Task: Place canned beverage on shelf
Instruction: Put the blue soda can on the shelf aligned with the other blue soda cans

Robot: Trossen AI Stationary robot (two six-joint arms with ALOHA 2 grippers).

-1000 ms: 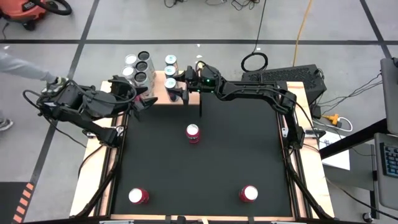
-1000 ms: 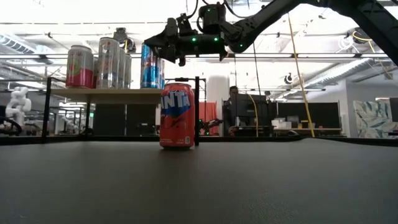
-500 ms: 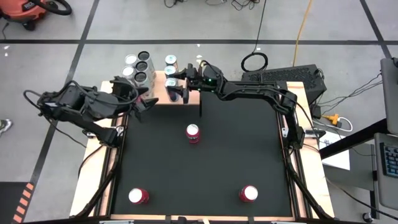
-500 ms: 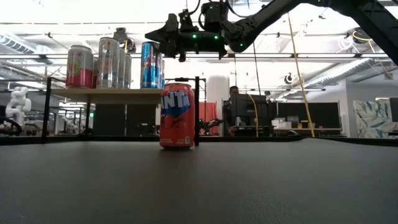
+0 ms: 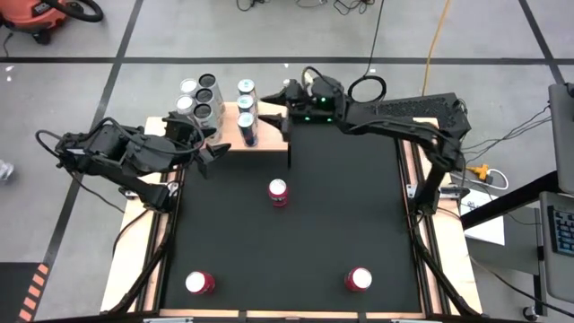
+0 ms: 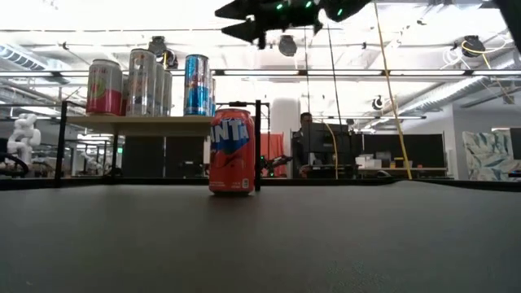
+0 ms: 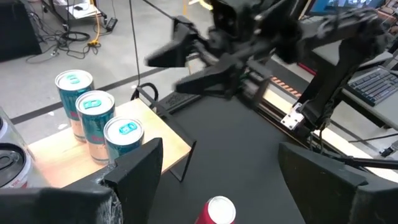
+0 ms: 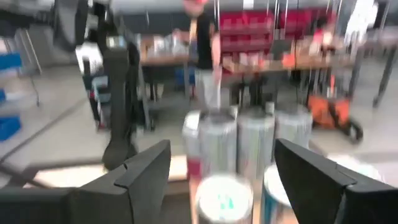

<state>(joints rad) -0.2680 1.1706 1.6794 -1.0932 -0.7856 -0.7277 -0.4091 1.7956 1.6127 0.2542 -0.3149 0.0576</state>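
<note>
Shelf (image 5: pixel 231 135) holds eight cans (image 5: pixel 247 115) — right gripper (image 5: pixel 280 97) has lifted back, jaws wide, empty; left gripper (image 5: pixel 204 148) wide too.

shelf (image 5: pixel 235 135): table's far edge, left of centre | cans on shelf (image 5: pixel 246 106) | three cans on mat (image 5: pixel 279 192)

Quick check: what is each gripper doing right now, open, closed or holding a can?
Left gripper: jaws open, holding nothing, beside the shelf.
Right gripper: jaws open, empty, raised near the blue cans.

Grey tiled floor (image 5: pixel 72 269) with dark seams, orange cable (image 5: pixel 437 40), bright ceiling lights (image 6: pixel 456 16)
</note>
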